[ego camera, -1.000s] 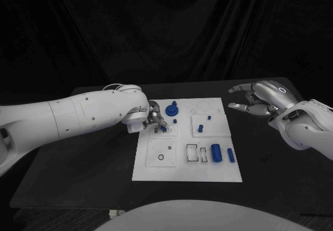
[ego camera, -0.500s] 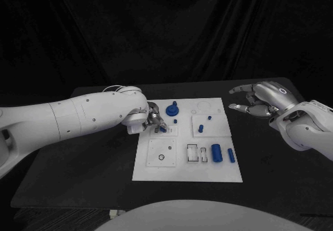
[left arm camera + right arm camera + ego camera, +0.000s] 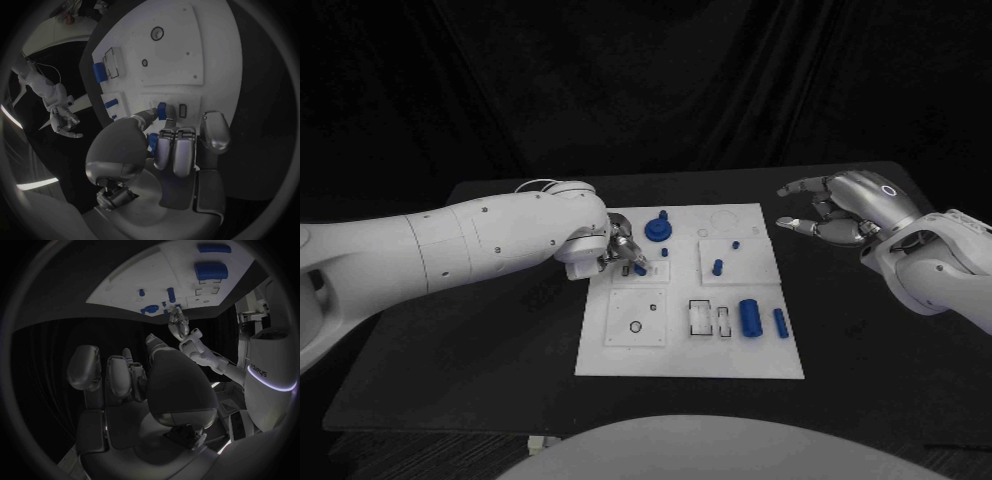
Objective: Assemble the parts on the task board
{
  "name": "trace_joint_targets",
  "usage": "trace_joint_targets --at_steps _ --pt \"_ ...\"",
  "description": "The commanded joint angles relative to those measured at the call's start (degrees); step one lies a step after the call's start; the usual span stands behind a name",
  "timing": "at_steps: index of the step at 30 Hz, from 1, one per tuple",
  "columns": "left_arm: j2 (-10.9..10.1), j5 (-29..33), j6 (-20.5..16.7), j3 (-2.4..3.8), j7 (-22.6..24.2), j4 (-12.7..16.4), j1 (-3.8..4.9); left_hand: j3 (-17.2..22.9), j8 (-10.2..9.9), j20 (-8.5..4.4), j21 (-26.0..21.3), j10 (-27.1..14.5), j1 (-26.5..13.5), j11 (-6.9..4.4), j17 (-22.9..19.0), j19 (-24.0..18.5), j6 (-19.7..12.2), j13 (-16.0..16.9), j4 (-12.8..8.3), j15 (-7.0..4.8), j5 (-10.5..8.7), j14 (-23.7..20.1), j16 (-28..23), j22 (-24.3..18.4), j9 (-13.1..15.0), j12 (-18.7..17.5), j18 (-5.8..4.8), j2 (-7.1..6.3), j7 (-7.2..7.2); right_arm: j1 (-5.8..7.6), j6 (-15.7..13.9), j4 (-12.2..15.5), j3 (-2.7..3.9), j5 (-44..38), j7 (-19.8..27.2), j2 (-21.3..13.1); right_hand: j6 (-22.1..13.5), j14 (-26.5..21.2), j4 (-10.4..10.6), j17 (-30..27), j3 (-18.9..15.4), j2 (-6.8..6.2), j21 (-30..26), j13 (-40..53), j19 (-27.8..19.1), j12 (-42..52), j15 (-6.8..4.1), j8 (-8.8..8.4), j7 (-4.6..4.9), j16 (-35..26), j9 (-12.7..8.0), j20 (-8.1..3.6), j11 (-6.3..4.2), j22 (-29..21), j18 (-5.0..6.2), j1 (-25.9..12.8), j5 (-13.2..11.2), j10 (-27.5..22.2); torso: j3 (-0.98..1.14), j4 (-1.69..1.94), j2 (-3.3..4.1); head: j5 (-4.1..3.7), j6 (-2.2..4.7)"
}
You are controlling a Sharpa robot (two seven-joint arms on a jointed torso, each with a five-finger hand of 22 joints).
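Head view: left hand (image 3: 615, 250) sits over the task board's (image 3: 689, 350) left edge, fingertips pinching a small blue peg (image 3: 639, 268). Right hand (image 3: 841, 212) hovers well off the board's right side, fingers loosely apart, empty. Several other blue parts lie on the board.

Left wrist view: fingers (image 3: 175, 150) close on the peg (image 3: 161, 110), partly hidden.

Right wrist view: fingers (image 3: 119, 375) spread, holding nothing.

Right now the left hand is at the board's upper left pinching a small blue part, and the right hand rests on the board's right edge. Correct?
Not quite. The left hand does pinch a small blue part at the upper left of the board, but the right hand is not on the board: the head view shows it off the board's right edge, holding nothing.
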Motion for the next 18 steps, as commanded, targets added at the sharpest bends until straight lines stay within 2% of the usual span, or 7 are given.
trace_joint_targets --at_steps 1,13,18 --pt "0.13 0.1 0.42 -0.11 0.67 0.07 -0.38 -0.67 -0.36 0.41 -0.32 6.0 -0.6 0.29 15.1 0.01 0.34 15.04 0.22 0.42 -0.54 6.05 0.15 0.08 -0.14 0.17 -0.11 0.25 0.28 -0.18 0.36 -0.08 0.04 0.21 -0.95 -0.01 0.44 1.9 -0.16 -0.05 0.07 0.64 -0.37 3.47 0.08 -0.35 0.43 0.32 -0.15 -0.27 -0.08 0.13 0.23 8.11 0.29 0.02 0.32 -0.26 0.06 0.0 0.05 -0.06 0.01" --pt "0.27 0.1 0.24 -0.11 0.78 0.0 -0.48 -1.16 -0.57 0.44 -0.37 6.0 -0.57 0.29 15.1 0.01 0.57 15.04 0.31 0.44 -1.1 6.05 0.15 0.12 -0.21 0.17 -0.1 0.19 0.26 -0.34 0.6 -0.3 0.04 0.24 -1.06 0.1 0.54 1.9 -0.19 -0.01 0.08 0.65 -0.39 3.47 0.09 -0.36 0.44 0.34 -0.12 -0.24 -0.09 0.14 0.25 8.11 0.29 0.07 0.37 -0.26 0.09 0.0 0.09 0.03 0.01" --pt "0.22 0.1 0.15 -0.11 0.68 -0.02 -0.51 -5.35 -1.66 0.72 -0.53 6.0 -2.82 0.73 15.1 0.13 0.47 15.04 2.72 0.76 -4.57 6.05 0.15 0.43 -0.15 0.17 -0.14 -0.52 0.78 -0.37 0.67 -0.37 0.04 0.24 -1.06 0.11 0.54 1.9 -0.19 -0.01 0.08 0.65 -0.39 3.47 0.09 -0.36 0.44 0.34 -0.12 -0.24 -0.09 0.14 0.25 8.11 0.29 0.07 0.37 -0.26 0.09 0.0 0.12 0.0 0.01"
